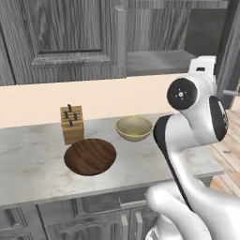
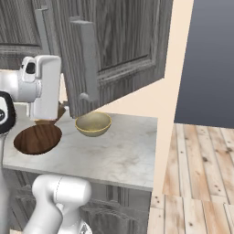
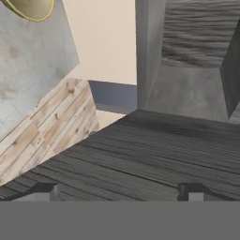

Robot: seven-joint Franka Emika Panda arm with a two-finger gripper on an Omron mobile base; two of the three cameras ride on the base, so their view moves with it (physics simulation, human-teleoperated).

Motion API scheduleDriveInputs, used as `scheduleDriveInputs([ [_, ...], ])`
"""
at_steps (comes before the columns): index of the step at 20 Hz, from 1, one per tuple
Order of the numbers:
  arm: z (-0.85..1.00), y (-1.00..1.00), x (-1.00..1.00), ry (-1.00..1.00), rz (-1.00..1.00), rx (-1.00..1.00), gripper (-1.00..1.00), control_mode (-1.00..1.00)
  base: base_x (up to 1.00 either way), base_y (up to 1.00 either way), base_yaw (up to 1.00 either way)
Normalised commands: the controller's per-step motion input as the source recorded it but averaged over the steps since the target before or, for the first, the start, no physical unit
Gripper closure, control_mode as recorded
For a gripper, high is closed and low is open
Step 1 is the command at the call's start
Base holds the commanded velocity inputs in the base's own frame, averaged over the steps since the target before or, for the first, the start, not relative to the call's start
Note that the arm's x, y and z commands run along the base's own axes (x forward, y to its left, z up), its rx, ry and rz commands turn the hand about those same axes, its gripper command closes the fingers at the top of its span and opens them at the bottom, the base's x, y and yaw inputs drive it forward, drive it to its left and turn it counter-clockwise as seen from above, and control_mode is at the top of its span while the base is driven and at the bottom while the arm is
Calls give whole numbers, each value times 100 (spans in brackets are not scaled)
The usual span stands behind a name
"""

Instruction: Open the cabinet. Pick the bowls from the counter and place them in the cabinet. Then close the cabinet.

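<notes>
On the left of the counter stood a wooden knife block, close to the back wall. Just in front of it and slightly to the right lay the wide dark brown bowl, upright on the stone. Further right and nearer the wall sat the smaller beige bowl, apart from the brown one. Above them hung the cabinet; its left door was shut, while the right door stood swung open, its long bar handle facing the room and a bare shelf showing inside. At the right, the gripper was raised beside the open door with its fingertips spread wide apart, holding nothing.
</notes>
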Motion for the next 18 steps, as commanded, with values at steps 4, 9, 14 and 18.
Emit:
scheduleDriveInputs([
  [4, 0, -71, -55, 0, -10, 0, -100, -100, 0, 0, 0],
  [9, 0, -92, -25, 1, -8, 0, -100, -100, 0, 0, 0],
  [14, 0, -100, -11, 3, -5, 0, -100, -100, 0, 0, 0],
  [18, 0, -92, -6, 1, -3, 0, -100, -100, 0, 0, 0],
])
